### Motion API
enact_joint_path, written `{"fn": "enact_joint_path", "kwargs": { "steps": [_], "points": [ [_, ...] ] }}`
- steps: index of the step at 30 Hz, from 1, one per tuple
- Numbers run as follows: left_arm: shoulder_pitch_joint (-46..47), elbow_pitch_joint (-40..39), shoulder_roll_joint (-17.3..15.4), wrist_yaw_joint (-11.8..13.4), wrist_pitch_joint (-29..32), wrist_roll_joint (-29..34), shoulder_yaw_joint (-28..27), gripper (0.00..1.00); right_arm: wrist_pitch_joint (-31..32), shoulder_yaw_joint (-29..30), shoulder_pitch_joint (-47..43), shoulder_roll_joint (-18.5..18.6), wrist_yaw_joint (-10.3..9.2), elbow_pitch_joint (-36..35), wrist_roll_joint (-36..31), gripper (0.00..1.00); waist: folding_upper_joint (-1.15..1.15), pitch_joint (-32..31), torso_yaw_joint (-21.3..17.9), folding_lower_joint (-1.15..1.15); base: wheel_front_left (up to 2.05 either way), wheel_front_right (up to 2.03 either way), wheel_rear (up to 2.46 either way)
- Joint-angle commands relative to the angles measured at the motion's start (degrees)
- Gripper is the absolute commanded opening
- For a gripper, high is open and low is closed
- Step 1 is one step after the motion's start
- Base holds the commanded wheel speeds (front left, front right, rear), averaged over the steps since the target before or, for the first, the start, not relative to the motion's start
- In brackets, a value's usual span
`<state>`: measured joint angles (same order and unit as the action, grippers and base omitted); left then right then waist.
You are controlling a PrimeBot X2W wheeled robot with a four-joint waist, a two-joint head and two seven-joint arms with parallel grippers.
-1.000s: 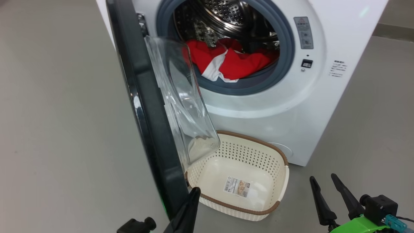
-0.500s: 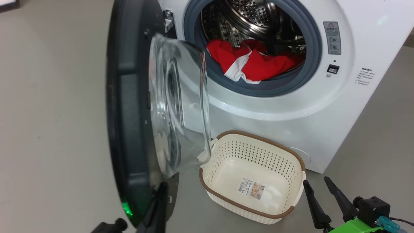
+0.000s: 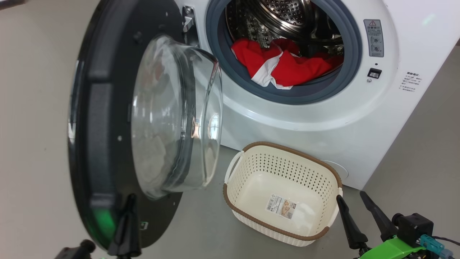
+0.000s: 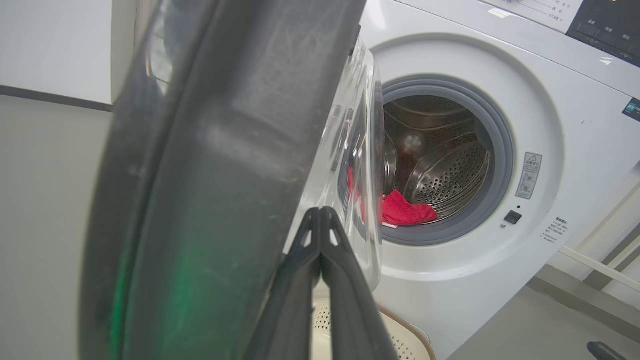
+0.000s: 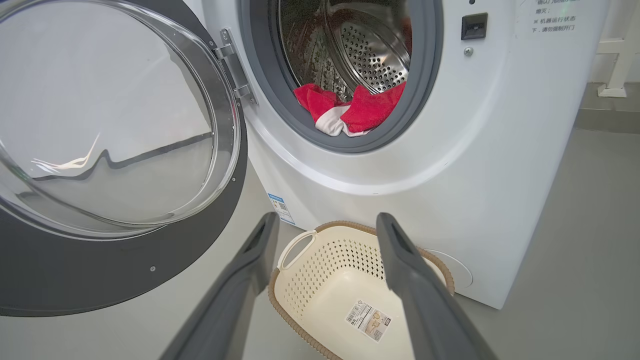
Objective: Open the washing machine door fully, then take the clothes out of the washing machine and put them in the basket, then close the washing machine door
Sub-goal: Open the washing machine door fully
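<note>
The washing machine door [image 3: 93, 108] stands swung out to the left, its glass bowl [image 3: 172, 115] facing right. My left gripper [image 3: 130, 201] is shut with nothing in it, its tips against the inner face of the door's black rim [image 4: 215, 150] at the bottom. Red and white clothes [image 3: 291, 66] lie in the drum of the white washing machine [image 3: 323, 118], partly over the grey ring. The cream basket [image 3: 280, 169] sits empty on the floor before the machine. My right gripper [image 3: 350, 196] is open just right of the basket, and in the right wrist view hovers over the basket [image 5: 325, 270].
Grey floor [image 3: 32, 144] surrounds the machine on the left and right. The door's hinge [image 5: 232, 65] is at the left of the opening. A blue label [image 5: 280, 207] sits low on the machine's front. A white frame [image 5: 612, 65] stands behind at the right.
The door has swung further out to the left, showing more of its inner face. My left gripper has moved left with it. The head camera has shifted; the right gripper has moved a little closer to the basket.
</note>
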<state>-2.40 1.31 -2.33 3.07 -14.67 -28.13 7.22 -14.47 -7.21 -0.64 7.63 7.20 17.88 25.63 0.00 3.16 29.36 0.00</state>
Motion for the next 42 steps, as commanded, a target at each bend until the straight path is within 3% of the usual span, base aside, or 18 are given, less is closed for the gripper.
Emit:
{"fn": "enact_joint_path", "kwargs": {
  "steps": [1, 24, 42],
  "points": [
    [1.8, -0.3, -0.5, 0.7, -0.3, 0.8, -3.5, 0.00, -0.5, -0.8, 1.5, 0.8, 0.29, -1.3, 0.6, 1.00, 0.00, 0.0, 0.0, 0.00, 0.00, 0.00, 0.00],
    [13.5, 11.9, -0.7, -3.5, -0.3, 6.7, -24.7, 0.00, -0.5, 1.3, 1.1, 0.8, 0.29, -2.4, -0.6, 1.00, 0.00, 2.8, -0.5, 0.00, 0.00, 0.00, 0.00],
    [24.6, 22.4, -4.3, -6.7, -0.3, 14.2, -39.1, 0.00, -0.5, 0.8, 3.7, 2.4, 0.29, -2.8, -0.6, 1.00, 0.00, 7.7, -3.3, 0.00, 0.00, 0.00, 0.00]
  ]
}}
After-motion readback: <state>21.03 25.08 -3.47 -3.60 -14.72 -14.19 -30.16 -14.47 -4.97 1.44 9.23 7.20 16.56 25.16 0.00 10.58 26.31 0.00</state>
